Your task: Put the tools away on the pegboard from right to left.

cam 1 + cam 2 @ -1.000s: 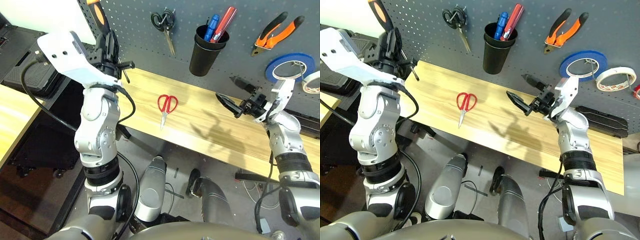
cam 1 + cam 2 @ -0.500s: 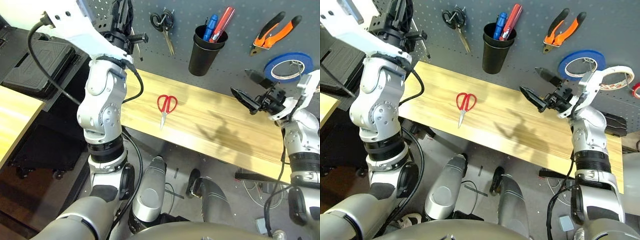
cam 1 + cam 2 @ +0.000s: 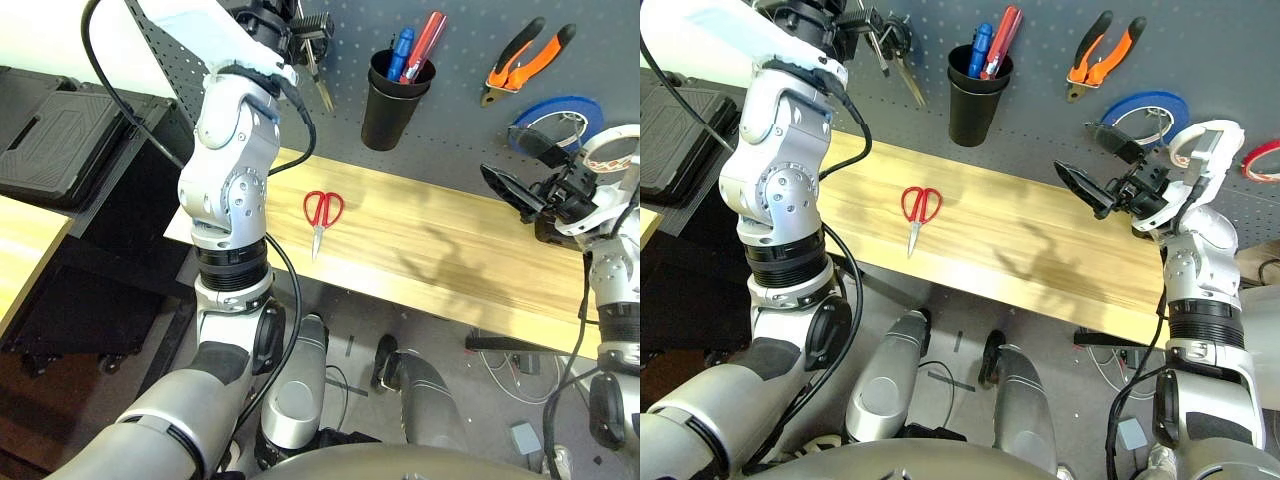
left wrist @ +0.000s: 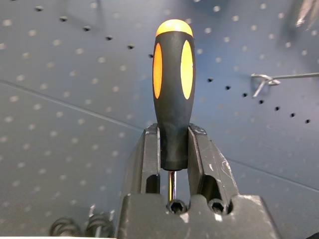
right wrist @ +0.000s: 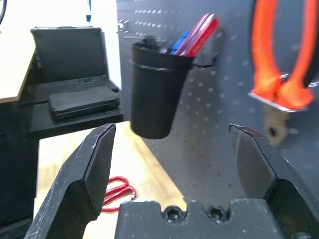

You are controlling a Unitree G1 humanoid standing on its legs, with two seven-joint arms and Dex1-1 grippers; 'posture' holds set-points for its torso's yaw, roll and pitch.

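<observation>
Now mid-way through the right-to-left sequence, by the look of it: whitish tape roll (image 3: 618, 148) and orange-and-black pliers (image 3: 528, 62) already hanging on the right part of the pegboard (image 3: 470, 40), slim black-and-orange screwdriver (image 4: 173, 89) in hand, red-handled scissors (image 3: 321, 214) lying flat on the bench (image 3: 440, 240), blades toward the near edge. Left gripper (image 4: 173, 149) clamped on the lower end of the screwdriver handle, handle tip aimed at the perforated panel, bare steel shaft running back between the fingers. Left arm raised high and reaching far, elbow bent, wrist up at the top left of the board, just left of the black-handled scissors (image 3: 312, 60). Empty metal hook (image 4: 271, 78) close by on the panel; black cup (image 3: 387, 95), already carrying blue and red pens, further right on the board. Next move probably a short carry to that hook or across to the cup, then a careful alignment before release; destination not certain from these views. Slender handle held near one end, so some risk of pivoting in the grip. Right gripper (image 5: 174, 144) spread wide and empty, hovering above the right end of the bench, forearm upright, fingers pointing left along the board toward the cup, blue tape roll (image 3: 555, 112) behind it.
</observation>
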